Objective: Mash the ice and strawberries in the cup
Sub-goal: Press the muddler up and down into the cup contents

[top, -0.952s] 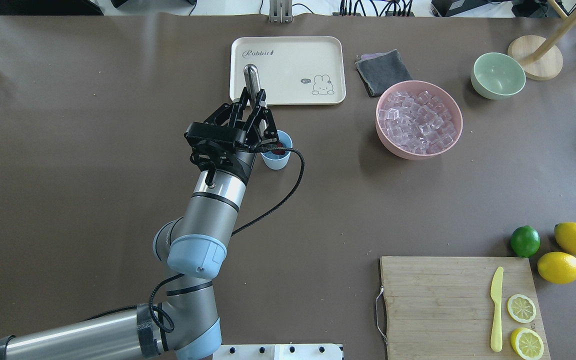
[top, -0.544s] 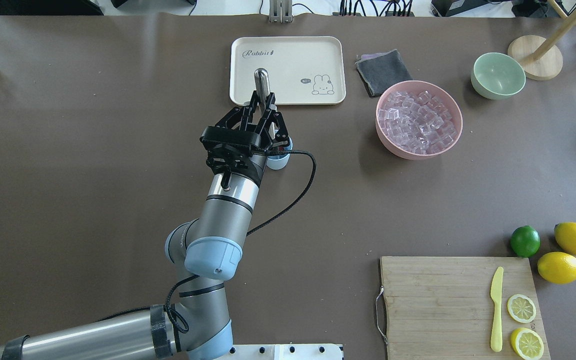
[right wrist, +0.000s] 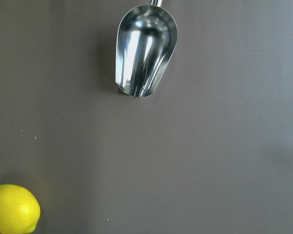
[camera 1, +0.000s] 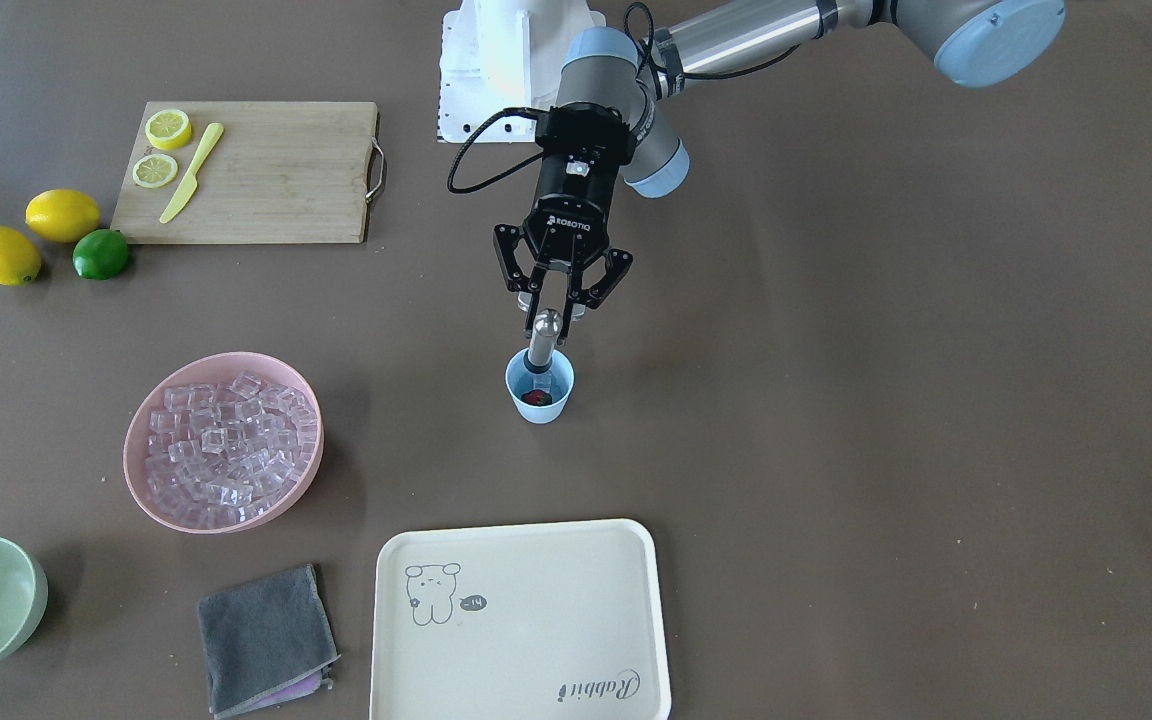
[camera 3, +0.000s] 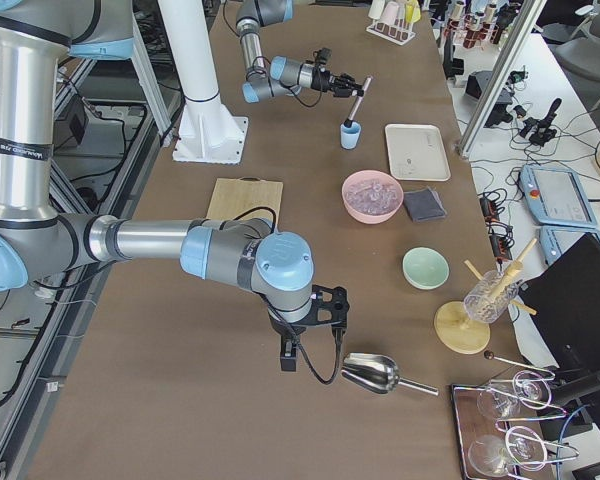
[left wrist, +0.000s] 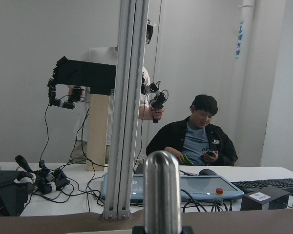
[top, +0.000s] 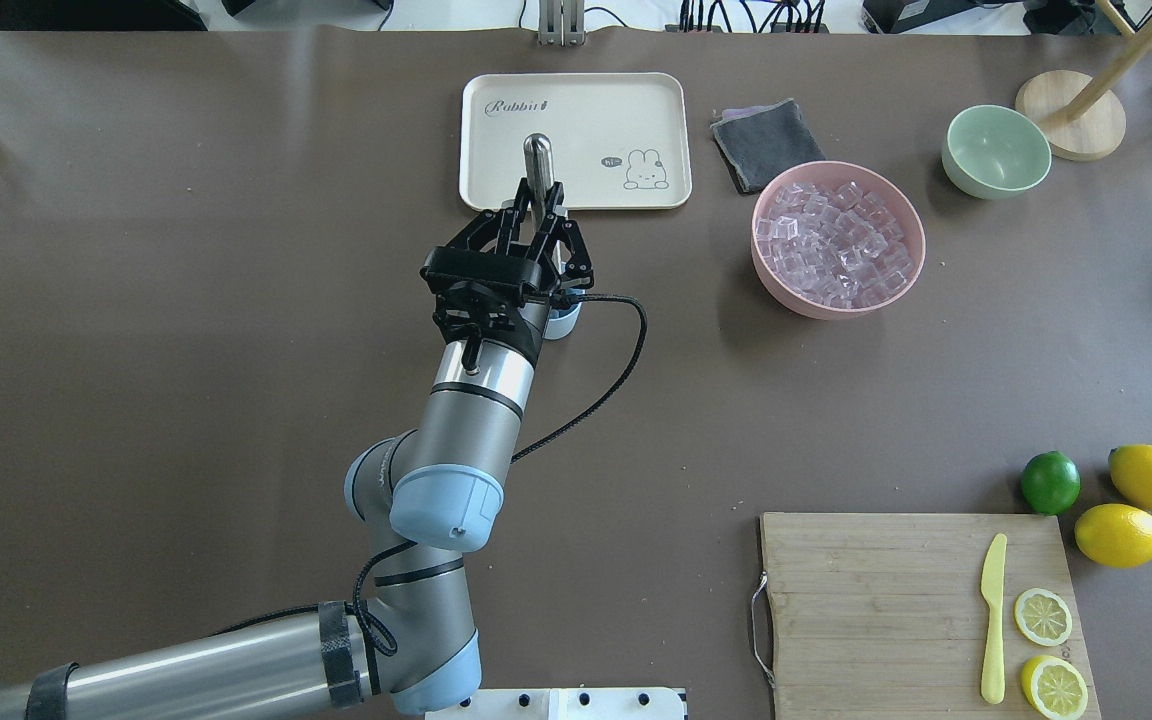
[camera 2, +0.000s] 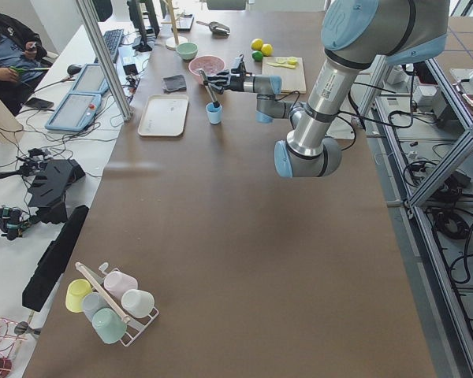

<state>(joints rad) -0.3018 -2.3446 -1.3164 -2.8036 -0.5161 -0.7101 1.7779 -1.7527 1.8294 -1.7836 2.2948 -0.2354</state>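
Your left pincer (top: pixel 537 200) is clenched on the shaft of the steel muddler (camera 1: pixel 540 350), partway up. That leaves the rounded top free and lets the lower end lean down into the light-blue cup (camera 1: pixel 540 413), where the strawberry (camera 1: pixel 536 398) lies at the bottom below the tool's tip, likely ready for a pressing stroke. The ice (camera 1: pixel 226 430) you can see is heaped in the pink bowl (camera 1: pixel 127 450), well apart on the bench (top: pixel 236 200); whether any cube is in the cup is too small to tell. Your right pincer (camera 3: pixel 325 308) hangs over the steel scoop (right wrist: pixel 145 53), clear of the work, and it is wide open.
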